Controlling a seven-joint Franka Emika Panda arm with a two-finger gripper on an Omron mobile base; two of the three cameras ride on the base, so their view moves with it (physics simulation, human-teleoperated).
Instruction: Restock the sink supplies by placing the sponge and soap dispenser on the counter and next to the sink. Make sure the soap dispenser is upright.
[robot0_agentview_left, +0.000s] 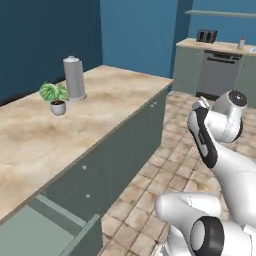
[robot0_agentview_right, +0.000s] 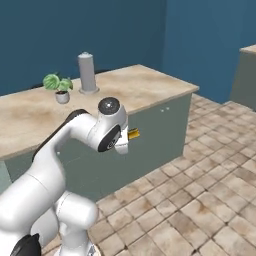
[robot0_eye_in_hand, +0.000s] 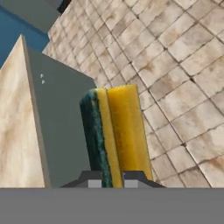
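Sponge (robot0_eye_in_hand: 114, 133), yellow with a dark green layer, sits pinched in the hand (robot0_eye_in_hand: 112, 178), out over the tiled floor (robot0_eye_in_hand: 175, 65) beside the island's grey-green cabinet (robot0_eye_in_hand: 61, 127). On the island worktop (robot0_agentview_left: 110, 95) stand a grey canister (robot0_agentview_left: 74, 78) and a potted plant (robot0_agentview_left: 55, 97).

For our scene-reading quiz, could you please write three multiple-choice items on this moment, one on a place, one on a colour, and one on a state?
1. Where does the potted plant stand?
A. On the island top
B. On the floor
C. In a drawer

2. What colours is the sponge?
A. Pink and white
B. Yellow and dark green
C. All blue

3. How is the gripper?
A. Wide open
B. Shut on a bottle
C. Shut on the sponge

Answers: 1 A, it stands beside the grey canister; 2 B, the hand view shows both layers; 3 C, the sponge rises between the fingertips.
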